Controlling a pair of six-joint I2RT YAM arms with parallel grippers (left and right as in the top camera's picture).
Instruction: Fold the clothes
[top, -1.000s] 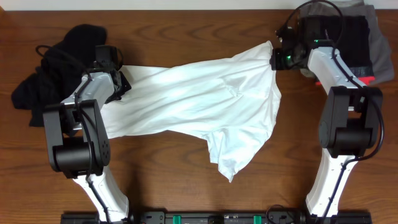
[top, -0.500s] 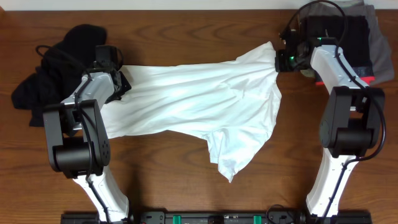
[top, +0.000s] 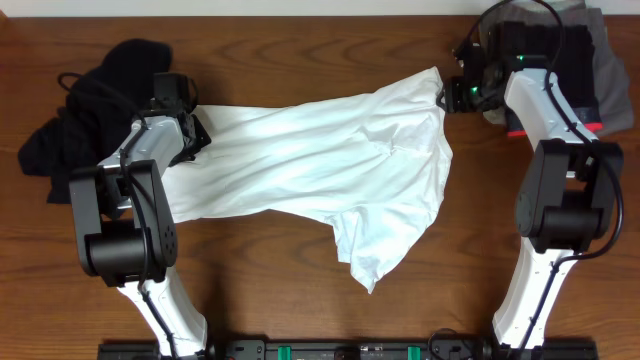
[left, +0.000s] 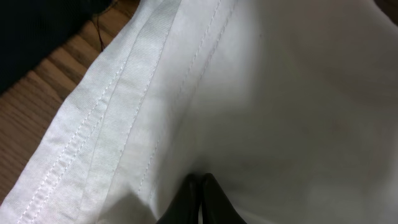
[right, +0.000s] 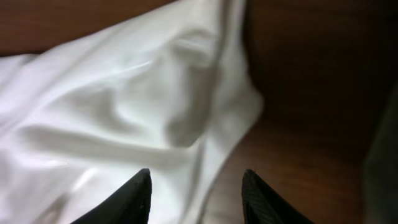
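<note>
The white T-shirt (top: 320, 165) sprawls across my bench (top: 300, 40), long axis nine to two o'clock. My left claw (left: 198, 198) clenches its nine o'clock edge, and my right claw (right: 196, 180) gapes empty beside the two o'clock corner.

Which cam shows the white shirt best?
Overhead: whole shirt, spread on the table. Left wrist shows only its stitched hem; right wrist only a rumpled corner.
</note>
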